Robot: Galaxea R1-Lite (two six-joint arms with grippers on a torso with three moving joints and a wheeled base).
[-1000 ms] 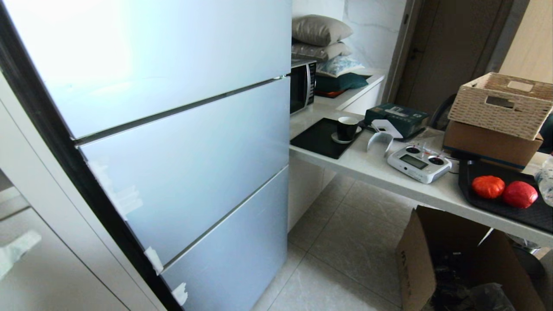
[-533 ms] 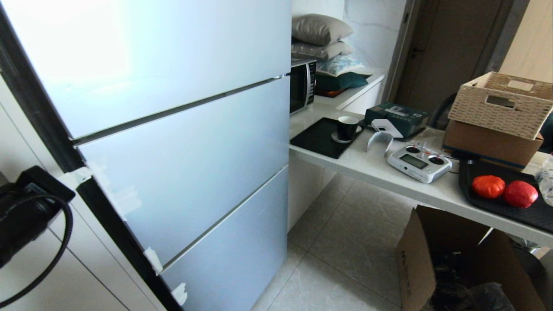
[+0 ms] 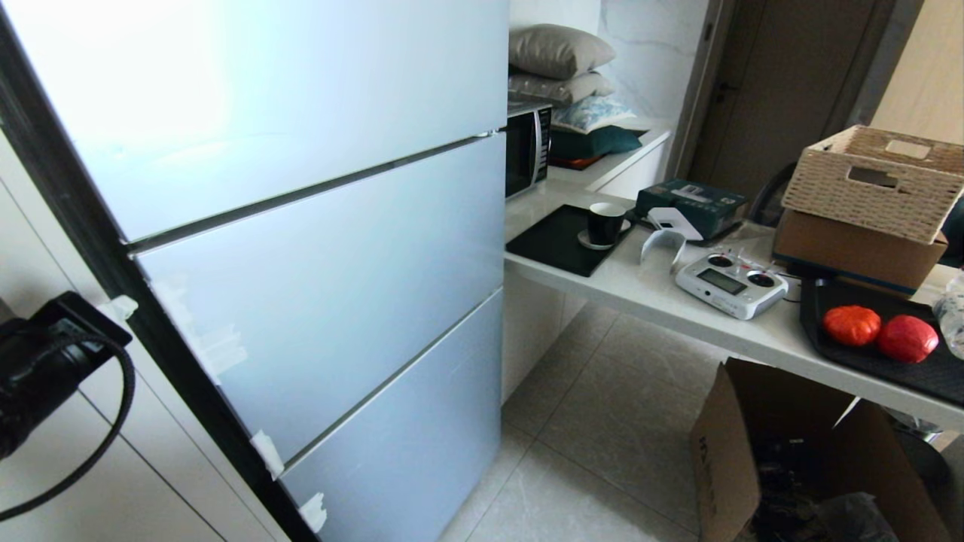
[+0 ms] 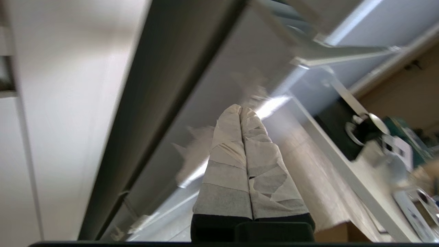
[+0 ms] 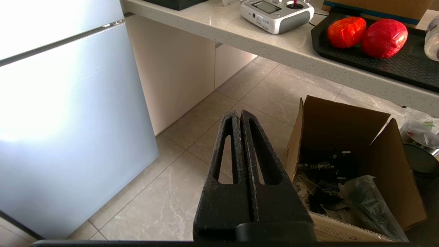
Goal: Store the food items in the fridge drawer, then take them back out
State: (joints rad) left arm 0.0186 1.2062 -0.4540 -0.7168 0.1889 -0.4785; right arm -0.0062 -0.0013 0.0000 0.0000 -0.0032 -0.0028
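Note:
Two red food items lie side by side on a black tray [image 3: 821, 305] on the counter at the right: a ribbed orange-red one [image 3: 851, 325] [image 5: 346, 32] and a smoother, deeper red one [image 3: 907, 339] [image 5: 384, 38]. The fridge drawer is hidden behind the shut frosted fridge doors [image 3: 316, 286]. My left gripper [image 4: 240, 108] has tape-wrapped fingers pressed together, shut on nothing. In the head view it [image 3: 120, 307] is at the far left, its tip by the fridge's dark side edge at the middle door's height. My right gripper [image 5: 239, 113] is shut and empty, high over the floor tiles.
An open cardboard box [image 3: 761, 452] of clutter stands on the floor under the counter [image 3: 648, 290]. On the counter are a white remote controller [image 3: 729, 283], a black cup [image 3: 605, 223], a wicker basket [image 3: 874, 181] on a box and a microwave [image 3: 527, 147].
My left arm has come into the head view from the left edge and its tip now sits by the fridge's dark side edge. The food items and doors have not moved.

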